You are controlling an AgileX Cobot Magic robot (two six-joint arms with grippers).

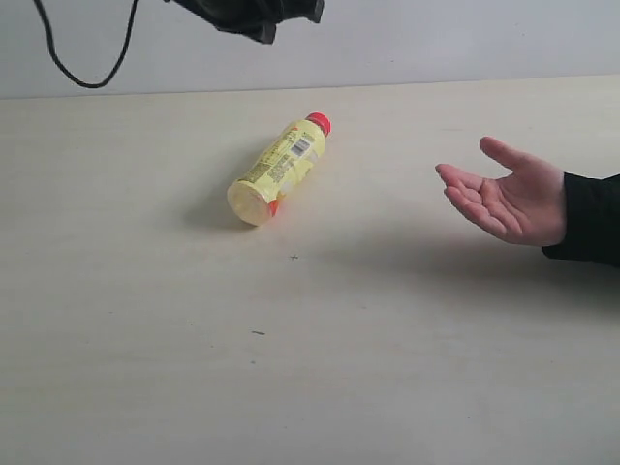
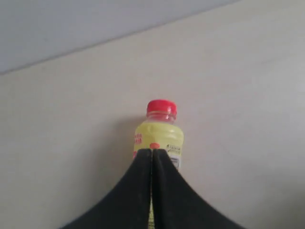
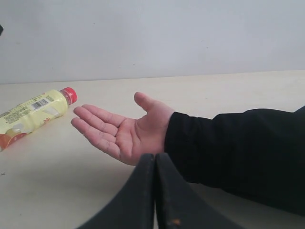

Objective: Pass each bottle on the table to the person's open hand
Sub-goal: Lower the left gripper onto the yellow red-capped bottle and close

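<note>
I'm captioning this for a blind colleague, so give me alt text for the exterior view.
A yellow bottle with a red cap lies on its side on a pale table. To its right, a person's open hand is held palm up, not touching it. A dark part of the left arm shows at the top edge.

Plain pale grey wall (image 1: 436,39) behind — black cable (image 1: 89,85) hanging, soft even light.
</note>
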